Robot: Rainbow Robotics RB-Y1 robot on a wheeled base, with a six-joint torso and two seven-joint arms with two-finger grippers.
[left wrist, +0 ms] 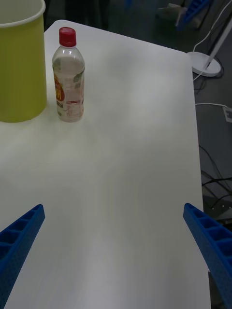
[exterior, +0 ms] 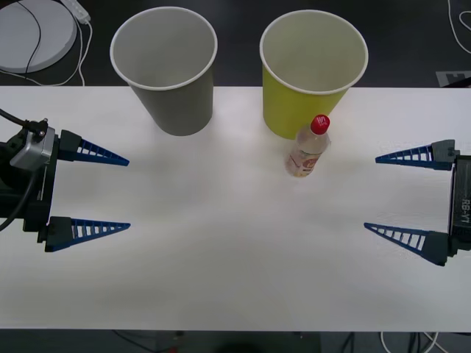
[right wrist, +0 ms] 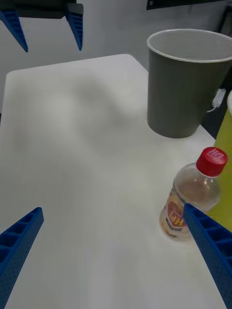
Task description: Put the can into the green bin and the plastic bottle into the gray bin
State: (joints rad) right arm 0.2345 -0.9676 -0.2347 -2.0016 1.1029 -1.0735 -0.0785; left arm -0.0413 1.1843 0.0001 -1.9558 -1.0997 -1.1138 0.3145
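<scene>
The gray bin [exterior: 176, 110] stands at the table's back left of centre, with the green bin [exterior: 283, 110] to its right; what shows of both insides is bare. The plastic bottle [exterior: 307, 148], clear with a red cap, stands upright just in front of the green bin. The can is out of view. My left gripper [exterior: 129, 193] hovers open at the left side, my right gripper [exterior: 372, 192] open at the right, both holding nothing. The right wrist view has the bottle [right wrist: 193, 198] close by one finger, the gray bin [right wrist: 186, 82] beyond. The left wrist view has the bottle [left wrist: 67, 77] beside the green bin [left wrist: 19, 67].
The white table [exterior: 221, 257] stretches wide between the two grippers. Behind its back left corner lies a round white disc [exterior: 33, 33] with cables across it. Dark floor with more cables [left wrist: 212, 159] runs past the table's front edge.
</scene>
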